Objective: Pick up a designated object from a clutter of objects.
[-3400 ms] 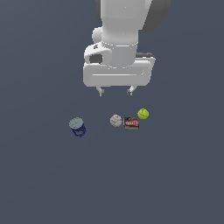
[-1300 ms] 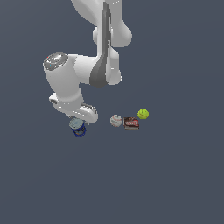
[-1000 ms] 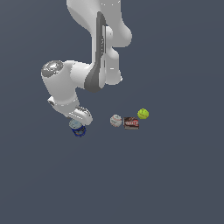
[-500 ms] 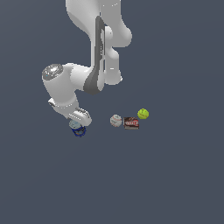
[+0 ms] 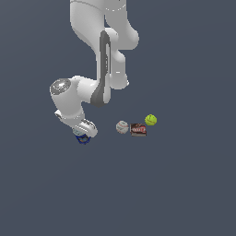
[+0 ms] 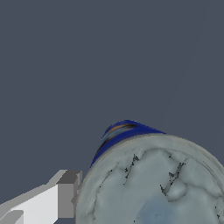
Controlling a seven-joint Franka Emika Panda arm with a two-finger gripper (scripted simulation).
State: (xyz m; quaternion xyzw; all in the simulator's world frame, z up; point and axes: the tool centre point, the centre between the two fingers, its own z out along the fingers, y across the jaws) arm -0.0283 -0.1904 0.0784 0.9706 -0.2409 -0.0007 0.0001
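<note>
The designated object, a short dark blue can (image 5: 83,139) with a pale grey top, stands apart from the others at the exterior view's left. My gripper (image 5: 83,136) is lowered straight onto it and hides part of it; the blue lower part and some of the pale top show. In the wrist view the can (image 6: 153,183) looms very close. One grey finger (image 6: 66,194) sits right beside its rim. The other finger is out of sight, so the jaw width is unclear.
The rest of the clutter lies in a row toward the exterior view's right: a white ball (image 5: 122,127), a dark red-brown box (image 5: 138,130) and a yellow-green ball (image 5: 150,120). The white arm (image 5: 99,55) rises above the scene.
The arm swung from above the middle to the exterior view's left and came down over the blue can. In the last half second it sank further towards the can.
</note>
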